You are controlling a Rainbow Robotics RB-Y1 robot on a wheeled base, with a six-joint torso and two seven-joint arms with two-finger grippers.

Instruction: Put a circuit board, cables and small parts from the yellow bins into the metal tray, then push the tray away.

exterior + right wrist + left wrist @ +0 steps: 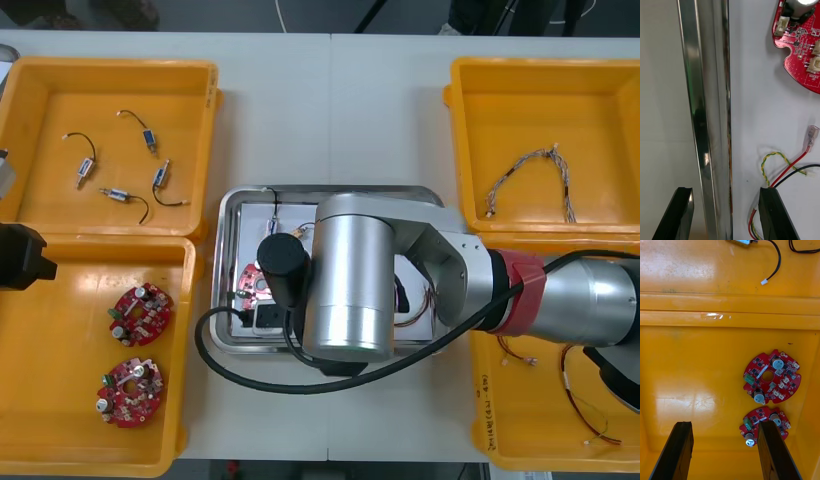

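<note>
The metal tray [228, 215] sits mid-table, largely covered by my right arm [350, 280]. Its white floor holds a red circuit board [250, 283] [801, 48], a red and yellow cable [784, 161] and a black cable [805, 168]. My right gripper [726, 191] is open and straddles the tray's shiny rim [711, 112]. One finger is outside over the table; the other is inside by the cables. My left gripper [724, 423] hangs open above the near left yellow bin [60, 440], beside two circuit boards [772, 375] [763, 425].
The far left bin [40, 80] holds several small metal parts [85, 172] with black leads. A twisted blue and white cable [530, 170] lies in the far right bin. Red and yellow cables [590, 420] lie in the near right bin. My left arm [20, 257] sits at the table's left edge.
</note>
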